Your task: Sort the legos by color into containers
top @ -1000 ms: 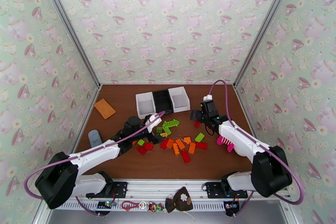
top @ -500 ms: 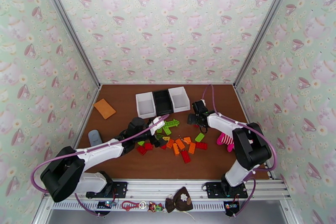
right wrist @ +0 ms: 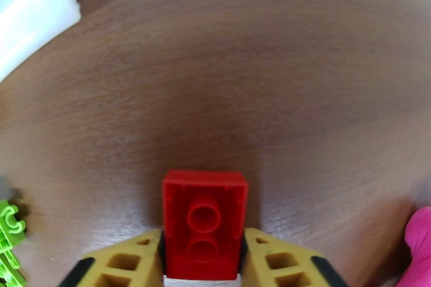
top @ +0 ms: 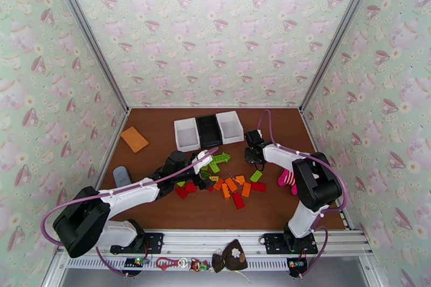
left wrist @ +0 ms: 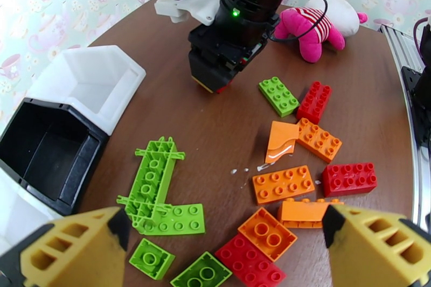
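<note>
Where the right tool [right wrist: 202, 253] pinches, a red lego [right wrist: 204, 210] sits clamped.

Even, diffuse light in the top view leaves only faint shadows on the brown table [top: 269, 210]. The left wrist view burns out white at its top-left corner and bows at the edges; in the right wrist view a soft shadow pools round the red brick [right wrist: 203, 223]
</note>
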{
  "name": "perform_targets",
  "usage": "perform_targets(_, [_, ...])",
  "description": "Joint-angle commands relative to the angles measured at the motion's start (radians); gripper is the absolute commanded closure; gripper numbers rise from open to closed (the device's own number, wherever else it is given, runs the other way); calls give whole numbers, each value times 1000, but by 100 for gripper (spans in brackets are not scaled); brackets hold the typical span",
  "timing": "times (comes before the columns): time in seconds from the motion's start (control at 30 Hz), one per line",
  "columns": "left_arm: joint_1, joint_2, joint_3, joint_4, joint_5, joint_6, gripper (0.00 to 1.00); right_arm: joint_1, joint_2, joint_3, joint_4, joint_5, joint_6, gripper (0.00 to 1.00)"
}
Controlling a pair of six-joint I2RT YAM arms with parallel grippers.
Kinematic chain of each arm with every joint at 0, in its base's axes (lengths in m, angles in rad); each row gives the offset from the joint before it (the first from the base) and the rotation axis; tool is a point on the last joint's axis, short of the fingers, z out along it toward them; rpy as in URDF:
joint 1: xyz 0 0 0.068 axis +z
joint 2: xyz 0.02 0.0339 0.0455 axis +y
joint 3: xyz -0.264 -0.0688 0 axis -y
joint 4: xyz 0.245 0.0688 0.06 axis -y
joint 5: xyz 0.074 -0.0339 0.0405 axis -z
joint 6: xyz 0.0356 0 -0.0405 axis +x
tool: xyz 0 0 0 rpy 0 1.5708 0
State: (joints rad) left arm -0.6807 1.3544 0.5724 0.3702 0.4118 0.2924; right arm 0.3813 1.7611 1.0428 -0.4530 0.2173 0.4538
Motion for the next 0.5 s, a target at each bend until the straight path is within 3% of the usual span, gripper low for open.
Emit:
perform_targets(0.0, [-7, 5, 18, 25, 16, 9, 0, 4, -15, 11, -9, -17, -6, 69])
perform_targets(0.47, [-9, -40, -15, 58, -32, -48, 0, 40, -199, 7, 84, -72, -119, 72])
